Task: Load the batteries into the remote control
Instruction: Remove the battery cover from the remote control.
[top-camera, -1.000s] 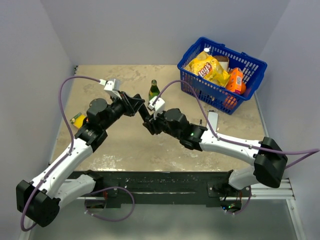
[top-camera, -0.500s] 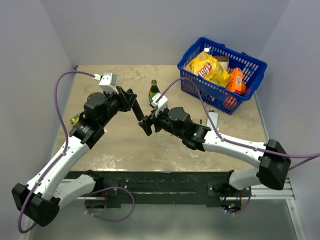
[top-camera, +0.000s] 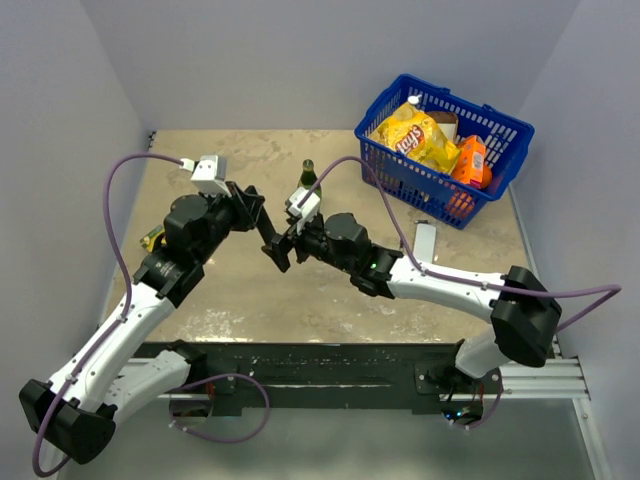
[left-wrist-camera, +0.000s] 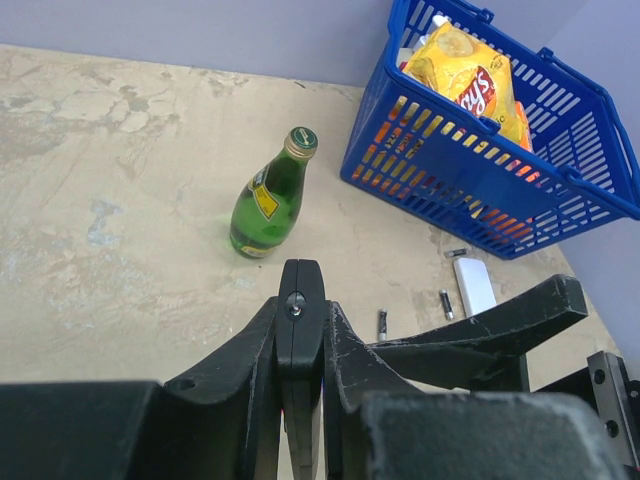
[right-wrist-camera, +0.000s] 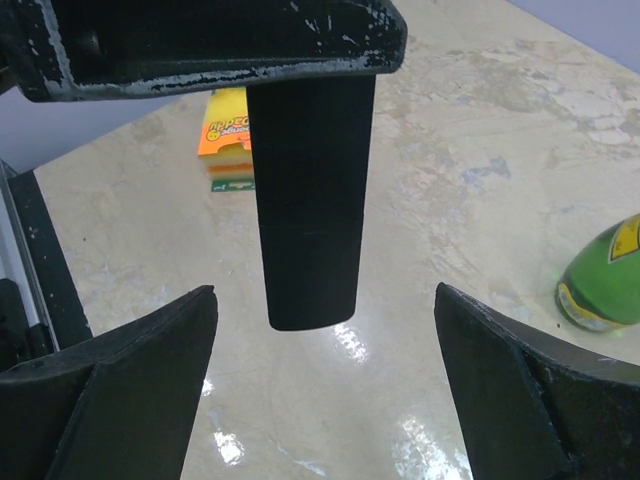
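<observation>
Lighting: bright, even and diffuse, from overhead; faint soft-edged shadows on the worktop (top-camera: 300, 300). Glare: white specular patches on the worktop in the right wrist view. Focus: overhead view sharp; the close-up right hand (right-wrist-camera: 322, 295) slightly soft at the frame edges.

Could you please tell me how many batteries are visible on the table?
3 batteries: one and another left of the white device, a third by the blue basket; more may be hidden.

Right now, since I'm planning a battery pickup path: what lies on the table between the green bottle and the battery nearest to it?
Nothing. In the left wrist view the tabletop between the green bottle and that battery is bare.
</observation>
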